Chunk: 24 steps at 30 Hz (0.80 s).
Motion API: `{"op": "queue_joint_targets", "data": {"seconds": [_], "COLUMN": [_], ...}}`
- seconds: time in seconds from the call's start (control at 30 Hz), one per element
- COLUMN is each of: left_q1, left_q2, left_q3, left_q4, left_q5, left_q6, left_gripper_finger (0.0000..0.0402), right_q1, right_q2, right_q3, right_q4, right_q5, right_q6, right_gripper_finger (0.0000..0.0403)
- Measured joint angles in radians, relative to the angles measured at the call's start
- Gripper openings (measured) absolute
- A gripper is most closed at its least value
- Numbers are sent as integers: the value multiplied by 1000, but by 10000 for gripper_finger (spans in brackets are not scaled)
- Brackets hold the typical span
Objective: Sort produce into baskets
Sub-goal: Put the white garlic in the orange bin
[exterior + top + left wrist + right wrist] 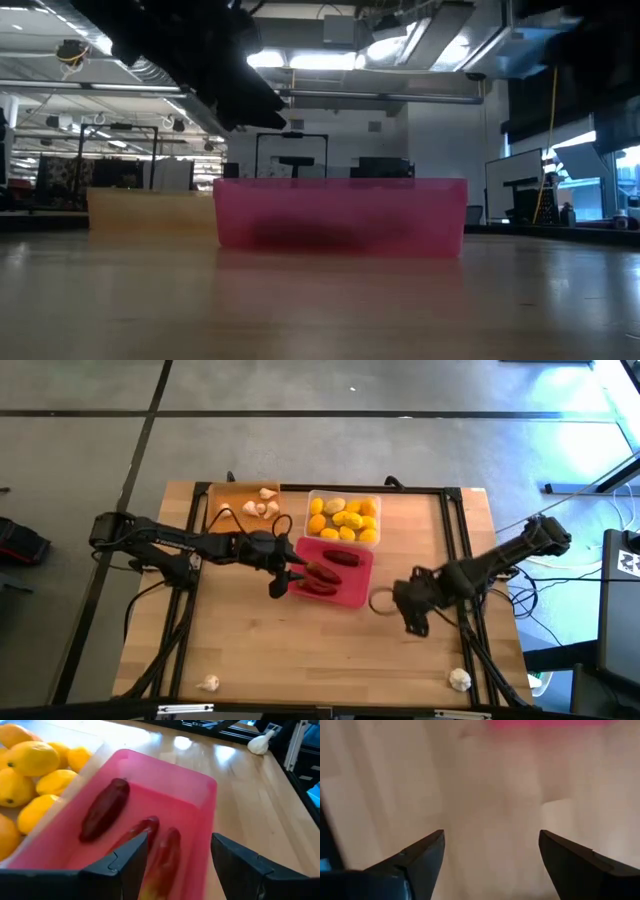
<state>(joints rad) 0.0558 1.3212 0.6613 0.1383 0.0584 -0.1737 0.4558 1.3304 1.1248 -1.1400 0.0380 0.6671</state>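
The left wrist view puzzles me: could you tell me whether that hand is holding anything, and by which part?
Nothing is held. The left hand is open over the pink tray, with three chili peppers lying loose inside it.

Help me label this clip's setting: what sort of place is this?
Probably a large open robotics lab or workshop: a wooden table on a grey concrete floor, exposed ceiling ducts and strip lights, and workstations with monitors behind.
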Motion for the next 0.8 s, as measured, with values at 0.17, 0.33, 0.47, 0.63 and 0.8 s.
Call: {"op": "queue_joint_targets", "data": {"seconds": [0.17, 0.33, 0.47, 0.63, 0.8], "left_q1": [-100, -196, -247, -268, -260], "left_q2": [0, 0, 0, 0, 0], "left_q3": [0, 0, 0, 0, 0], "left_q4": [8, 32, 38, 38, 38], "left_q5": [-73, -166, -230, -255, -258], "left_q6": [-41, -65, -67, -67, -60], "left_gripper_finger": [210, 210, 210, 210, 210], "right_q1": [170, 312, 406, 518, 610], "right_q2": [0, 24, 64, 122, 187], "right_q3": [0, 0, -1, -1, -1], "right_q4": [1, 7, 25, 62, 71], "right_q5": [-14, -31, -100, -209, -287], "right_q6": [143, 277, 388, 540, 637], "right_gripper_finger": [317, 317, 317, 317, 317]}}
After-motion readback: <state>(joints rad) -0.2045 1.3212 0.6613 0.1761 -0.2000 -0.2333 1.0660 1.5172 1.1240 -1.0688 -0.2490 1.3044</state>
